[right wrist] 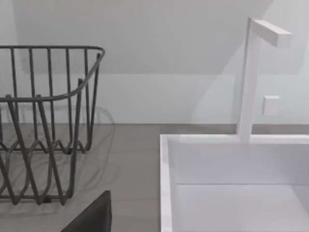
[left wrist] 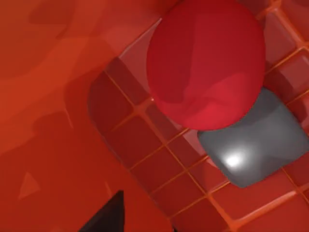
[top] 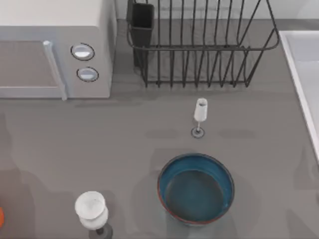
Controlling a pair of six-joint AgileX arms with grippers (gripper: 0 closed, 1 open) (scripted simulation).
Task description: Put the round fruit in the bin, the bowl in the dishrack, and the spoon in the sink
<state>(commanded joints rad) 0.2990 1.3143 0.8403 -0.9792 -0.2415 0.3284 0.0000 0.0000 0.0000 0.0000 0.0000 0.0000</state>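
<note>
The round fruit, smooth and bright red, lies on the gridded floor of the orange-red bin, seen close up in the left wrist view. A dark part of my left gripper shows well apart from the fruit, not touching it. The blue bowl with its reddish rim stands upright on the table's front middle. The wire dishrack is at the back, with bars and rim also in the right wrist view. At the right is the pale sink, and my right gripper is beside its basin. The spoon is out of view.
A white microwave fills the back left. One small stemmed glass stands between rack and bowl, a larger one at the front left. A glossy grey rounded block lies next to the fruit. A white tap rises behind the sink.
</note>
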